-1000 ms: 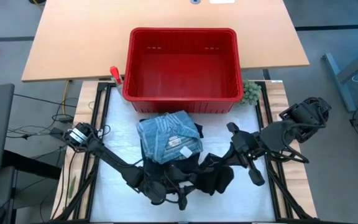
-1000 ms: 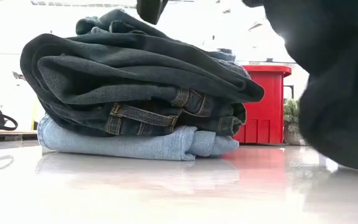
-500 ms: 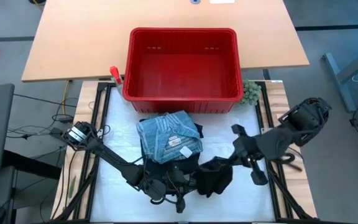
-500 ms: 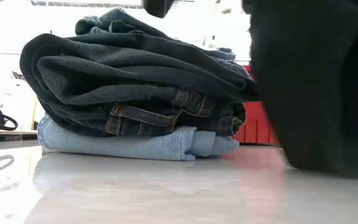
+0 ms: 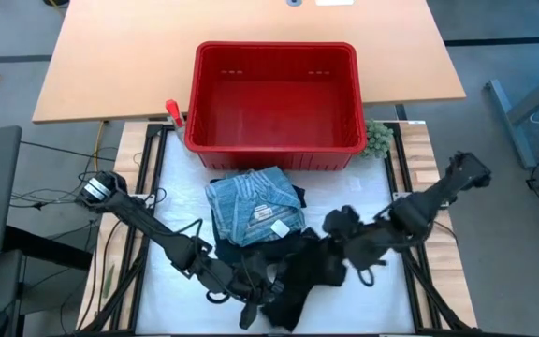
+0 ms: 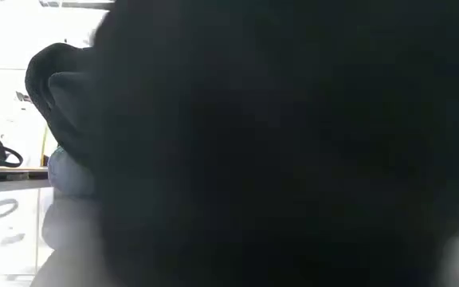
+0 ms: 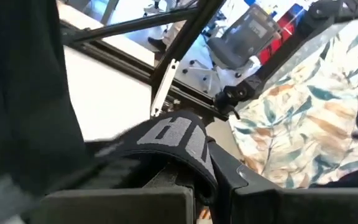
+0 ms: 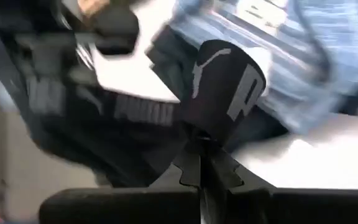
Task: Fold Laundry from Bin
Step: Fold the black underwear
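The bin (image 5: 274, 94) is solid red. The folded garment (image 5: 254, 208) topping the pile just beyond both grippers is blue with white stripes and a white label. The black garment (image 5: 302, 281) bears grey lettering on its waistband (image 8: 229, 87), pinched in the dark right gripper (image 8: 202, 163).

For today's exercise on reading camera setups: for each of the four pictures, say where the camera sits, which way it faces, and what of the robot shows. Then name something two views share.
High view: above the table, looking down at a slant; both arms, the red bin, the folded stack.
Low view: at table-top height, looking level; black garment blocks nearly everything.
Left wrist view: on the left arm, looking past the left gripper, shut on the black waistband.
Right wrist view: on the right arm; the right gripper pinches the same garment.
Shared: the black garment shows in all four.
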You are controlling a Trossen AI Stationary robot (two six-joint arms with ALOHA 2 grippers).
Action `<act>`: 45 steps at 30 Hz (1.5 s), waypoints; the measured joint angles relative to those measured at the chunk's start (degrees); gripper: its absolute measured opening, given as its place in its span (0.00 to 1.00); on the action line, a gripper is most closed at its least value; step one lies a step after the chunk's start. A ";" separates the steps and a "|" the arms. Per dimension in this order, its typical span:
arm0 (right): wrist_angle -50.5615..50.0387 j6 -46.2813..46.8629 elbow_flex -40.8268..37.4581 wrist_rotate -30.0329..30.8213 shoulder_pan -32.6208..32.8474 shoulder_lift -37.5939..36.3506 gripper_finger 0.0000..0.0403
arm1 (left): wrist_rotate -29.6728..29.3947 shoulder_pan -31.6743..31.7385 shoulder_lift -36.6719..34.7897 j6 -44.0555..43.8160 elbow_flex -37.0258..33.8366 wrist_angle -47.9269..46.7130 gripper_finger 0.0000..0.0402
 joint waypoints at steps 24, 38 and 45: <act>31.37 -10.22 -12.36 -4.15 2.99 3.45 0.08 | 8.10 5.04 0.12 -3.98 0.11 -0.44 0.00; 35.32 -13.78 -12.32 -11.69 1.73 3.60 0.12 | 7.82 6.34 0.14 -3.46 0.09 -1.05 0.00; 35.23 -13.78 -12.29 -13.46 0.97 3.65 0.24 | 9.35 6.59 0.14 -2.99 0.06 -0.31 0.00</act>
